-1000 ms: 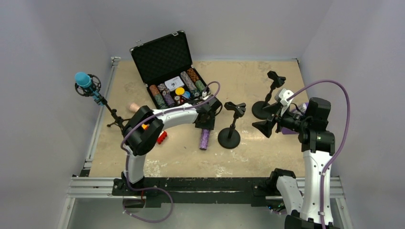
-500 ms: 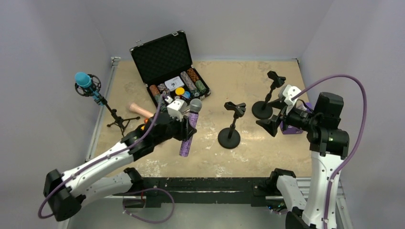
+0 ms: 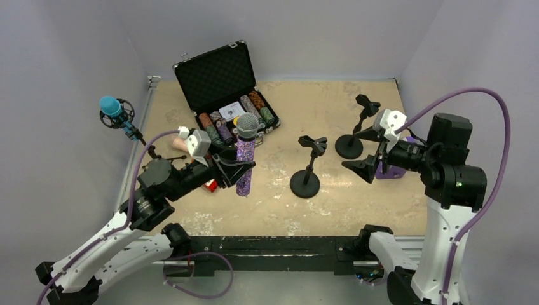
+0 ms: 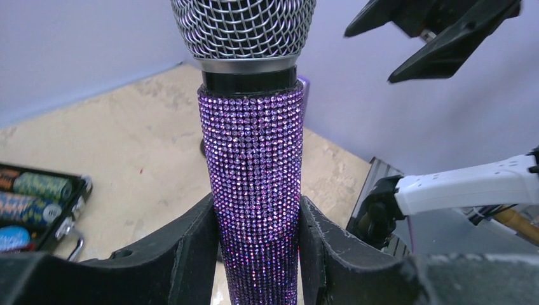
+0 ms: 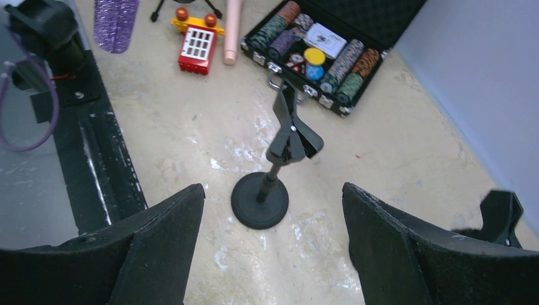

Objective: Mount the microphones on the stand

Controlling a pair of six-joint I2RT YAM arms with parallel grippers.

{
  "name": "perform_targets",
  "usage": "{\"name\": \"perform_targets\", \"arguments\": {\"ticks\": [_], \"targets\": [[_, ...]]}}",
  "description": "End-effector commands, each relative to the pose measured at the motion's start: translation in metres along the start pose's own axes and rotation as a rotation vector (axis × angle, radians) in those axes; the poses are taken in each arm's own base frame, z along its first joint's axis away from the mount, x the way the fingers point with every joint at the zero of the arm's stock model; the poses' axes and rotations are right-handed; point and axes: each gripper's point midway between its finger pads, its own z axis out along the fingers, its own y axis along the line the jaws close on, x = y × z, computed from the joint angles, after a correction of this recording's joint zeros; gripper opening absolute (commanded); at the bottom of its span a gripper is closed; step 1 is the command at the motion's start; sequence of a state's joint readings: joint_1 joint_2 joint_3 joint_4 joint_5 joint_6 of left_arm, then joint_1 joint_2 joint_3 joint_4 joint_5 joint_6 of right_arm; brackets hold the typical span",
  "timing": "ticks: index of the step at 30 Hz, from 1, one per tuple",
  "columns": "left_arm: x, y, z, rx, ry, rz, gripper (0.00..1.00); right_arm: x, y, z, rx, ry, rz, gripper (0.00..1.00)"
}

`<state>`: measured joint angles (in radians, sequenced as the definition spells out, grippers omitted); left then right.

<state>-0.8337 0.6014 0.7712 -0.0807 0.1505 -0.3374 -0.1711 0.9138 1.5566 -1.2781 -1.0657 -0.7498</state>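
My left gripper (image 3: 239, 166) is shut on the glittery purple microphone (image 3: 245, 159) and holds it upright above the table, silver mesh head up; in the left wrist view (image 4: 255, 210) the fingers pinch its body (image 4: 253, 152). The blue microphone (image 3: 111, 107) sits in a tripod stand at the far left. The peach-pink microphone (image 3: 178, 143) lies on the table, partly hidden behind my left wrist, and shows in the right wrist view (image 5: 232, 28). An empty clip stand (image 3: 307, 173) stands mid-table. My right gripper (image 3: 367, 157) is open and empty, above and right of that stand (image 5: 273, 168).
An open black case of poker chips (image 3: 224, 86) stands at the back. A second empty clip stand (image 3: 353, 138) stands behind my right gripper. A small red block (image 3: 210, 185) lies by my left wrist. A purple box (image 3: 388, 171) sits under the right arm.
My left arm has lifted the purple microphone off the table, turned it upright and drawn it back to the left. My right arm has risen and shifted slightly right, still open.
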Motion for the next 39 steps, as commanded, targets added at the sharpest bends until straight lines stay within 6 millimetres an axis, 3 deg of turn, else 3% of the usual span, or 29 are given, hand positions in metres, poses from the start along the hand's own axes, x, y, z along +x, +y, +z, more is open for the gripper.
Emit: {"name": "perform_targets", "arguments": {"ticks": [1, 8, 15, 25, 39], "targets": [[-0.078, -0.044, 0.002, 0.18, -0.201, 0.038, 0.0, -0.025, 0.029, 0.003, -0.15, -0.047, -0.043, 0.82], [-0.119, -0.074, 0.017, 0.316, -0.283, 0.003, 0.0, -0.066, 0.065, 0.002, -0.371, -0.189, -0.117, 0.88], [-0.142, -0.089, 0.031, 0.383, -0.312, -0.011, 0.0, -0.082, 0.081, 0.012, -0.477, -0.23, -0.141, 0.9], [-0.175, -0.102, 0.052, 0.431, -0.406, -0.03, 0.0, -0.096, 0.078, 0.041, -0.533, -0.26, -0.07, 0.9], [-0.178, -0.116, 0.094, 0.499, -0.43, -0.086, 0.0, -0.116, 0.083, 0.072, -0.7, -0.271, 0.195, 0.86]]}}
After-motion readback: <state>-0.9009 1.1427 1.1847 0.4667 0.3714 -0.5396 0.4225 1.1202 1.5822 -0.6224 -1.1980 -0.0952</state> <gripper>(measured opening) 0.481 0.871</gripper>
